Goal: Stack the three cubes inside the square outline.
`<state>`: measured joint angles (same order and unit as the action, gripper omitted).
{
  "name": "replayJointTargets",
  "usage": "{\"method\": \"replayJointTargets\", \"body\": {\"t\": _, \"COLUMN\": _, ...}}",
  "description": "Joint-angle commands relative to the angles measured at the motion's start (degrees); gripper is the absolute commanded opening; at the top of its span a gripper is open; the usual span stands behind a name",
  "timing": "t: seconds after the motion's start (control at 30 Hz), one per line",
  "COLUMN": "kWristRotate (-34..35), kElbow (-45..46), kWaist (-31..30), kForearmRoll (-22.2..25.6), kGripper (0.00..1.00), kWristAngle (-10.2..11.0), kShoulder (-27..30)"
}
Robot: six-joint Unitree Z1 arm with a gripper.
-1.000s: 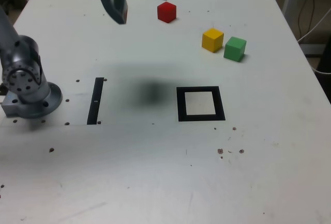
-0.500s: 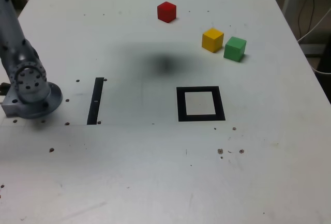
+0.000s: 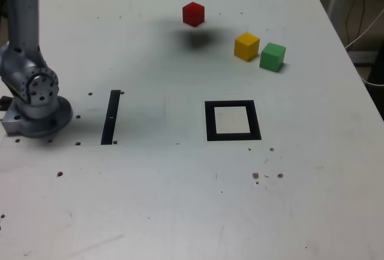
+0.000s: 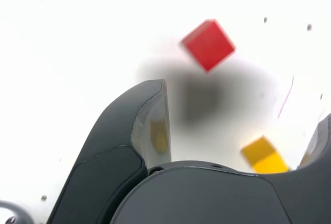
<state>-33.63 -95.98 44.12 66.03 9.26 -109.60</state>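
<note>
White tabletop (image 3: pixel 180 200) seen; red cube (image 3: pixel 193 14) at 12 o'clock from square outline (image 3: pixel 233 120). Gripper (image 4: pixel 238 125) spread wide, empty (high above cubes). Risk judged: yellow cube (image 3: pixel 246 46) could be nudged, green cube (image 3: pixel 272 56) touching it.

Items on the counter (image 3: pixel 180 200), by count: three cubes, namely one red cube (image 3: pixel 193 14), one yellow cube (image 3: pixel 246 46) and one green cube (image 3: pixel 272 56); one square outline (image 3: pixel 233 120), black with a pale centre; one thin black strip (image 3: pixel 111 116); one robot arm base (image 3: pixel 33 101).
</note>
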Motion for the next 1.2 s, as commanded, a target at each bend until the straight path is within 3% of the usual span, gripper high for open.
{"method": "replayJointTargets", "body": {"t": 0.0, "kWristRotate": -0.6, "kElbow": -1.7, "kWaist": 0.8, "kForearmRoll": -0.4, "kGripper": 0.98, "kWristAngle": 0.4, "kShoulder": -1.1}}
{"method": "replayJointTargets", "body": {"t": 0.27, "kWristRotate": -3.1, "kElbow": -5.7, "kWaist": 2.8, "kForearmRoll": 1.0, "kGripper": 0.98, "kWristAngle": 0.9, "kShoulder": -7.5}}
{"method": "replayJointTargets", "body": {"t": 0.5, "kWristRotate": -5.2, "kElbow": -5.5, "kWaist": 1.8, "kForearmRoll": 3.7, "kGripper": 0.98, "kWristAngle": 2.9, "kShoulder": -10.4}}
{"method": "replayJointTargets", "body": {"t": 0.9, "kWristRotate": -7.7, "kElbow": -8.7, "kWaist": 0.7, "kForearmRoll": 6.1, "kGripper": 0.97, "kWristAngle": 3.1, "kShoulder": -14.8}}
{"method": "replayJointTargets", "body": {"t": 1.17, "kWristRotate": -7.7, "kElbow": -14.2, "kWaist": 0.1, "kForearmRoll": 10.1, "kGripper": 0.96, "kWristAngle": 3.8, "kShoulder": -18.3}}
